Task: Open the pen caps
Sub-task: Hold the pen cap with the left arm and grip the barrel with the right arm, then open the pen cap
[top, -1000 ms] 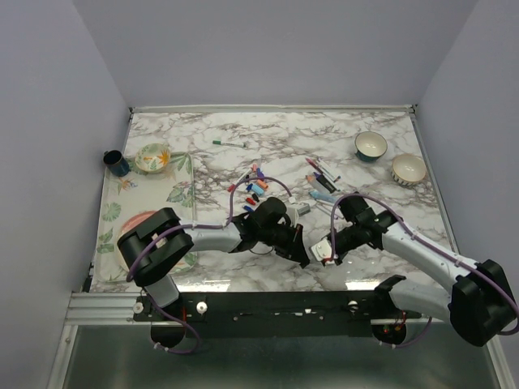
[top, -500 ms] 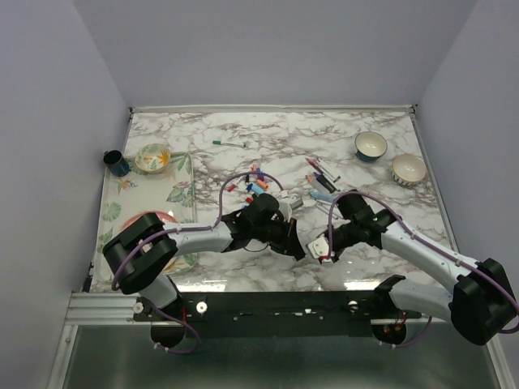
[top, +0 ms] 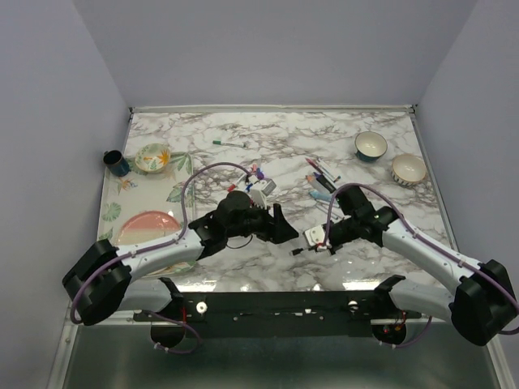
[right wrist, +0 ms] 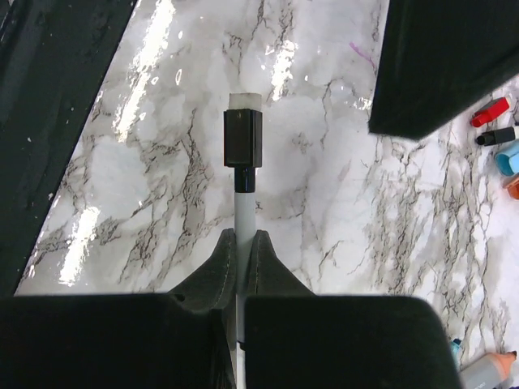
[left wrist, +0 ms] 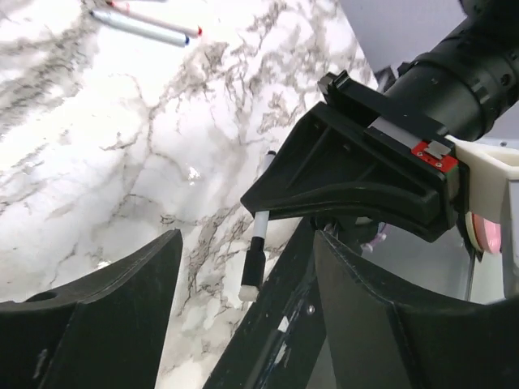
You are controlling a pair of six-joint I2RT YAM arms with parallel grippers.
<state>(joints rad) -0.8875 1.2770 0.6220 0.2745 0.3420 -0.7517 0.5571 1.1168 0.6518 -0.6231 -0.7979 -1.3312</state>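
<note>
My right gripper [right wrist: 242, 239] is shut on the white body of a pen [right wrist: 243, 203]. A black pen cap [right wrist: 243, 138] with a white end still sits on the pen's tip. From above, this pen [top: 298, 250] sticks out left of the right gripper [top: 310, 241], low over the table's front. My left gripper [top: 282, 228] stands open just left of it, holding nothing. Between its spread fingers [left wrist: 122, 308] the left wrist view shows the capped pen [left wrist: 253, 251] apart from them. Loose pen caps [right wrist: 491, 112] in red, black and blue lie at the right wrist view's edge.
More caps [top: 258, 172] and pens [top: 323, 174] lie mid-table behind the arms, and a green-capped pen [top: 229, 143] lies farther back. Two bowls [top: 371, 144] [top: 408, 168] stand at the back right. A floral tray [top: 185, 166] at the left holds a pink plate [top: 146, 223] and a small bowl [top: 152, 156]; a dark mug [top: 115, 162] stands beside it.
The left gripper has opened and drawn back to the left, away from the pen's capped end. The right gripper has closed on the pen and shifted slightly left.
</note>
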